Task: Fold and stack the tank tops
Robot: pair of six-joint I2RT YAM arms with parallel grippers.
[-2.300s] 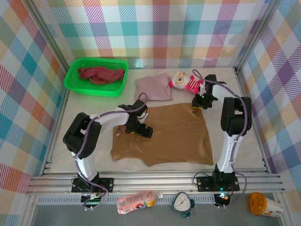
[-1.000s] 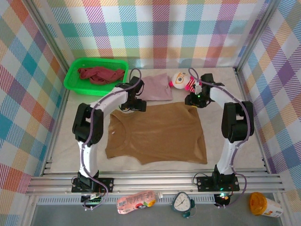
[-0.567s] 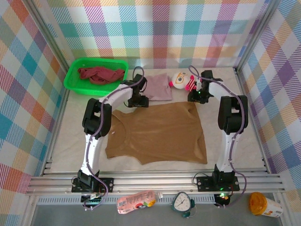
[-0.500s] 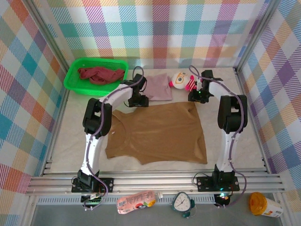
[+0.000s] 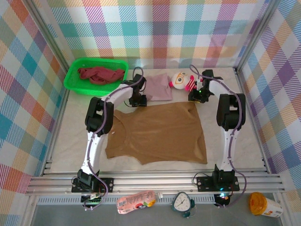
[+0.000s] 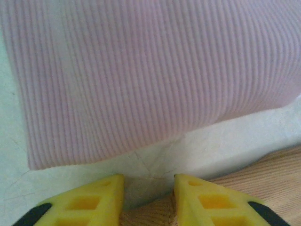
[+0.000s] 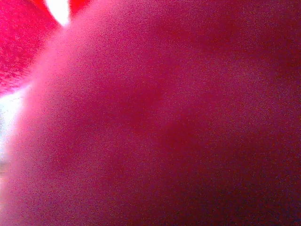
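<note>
The tan tank top lies spread flat across the middle of the table. Behind it rests the folded mauve-pink tank top. The maroon tank top is bunched in the green basket. My left gripper is down at the tan top's back left edge. Its yellow fingers stand a narrow gap apart, with a fold of tan cloth between them. My right gripper sits at the tan top's back right corner, its jaws hidden. A red-pink blur covers the right wrist view.
A pink-and-white striped plush toy lies at the back, just left of the right gripper. The checked walls close in the back and both sides. A packet, a clock and a yellow cup sit below the front rail.
My left gripper has moved back over the tan top to its back edge and its jaws have narrowed. The right gripper has barely moved. The tan top lies a little further left than before.
</note>
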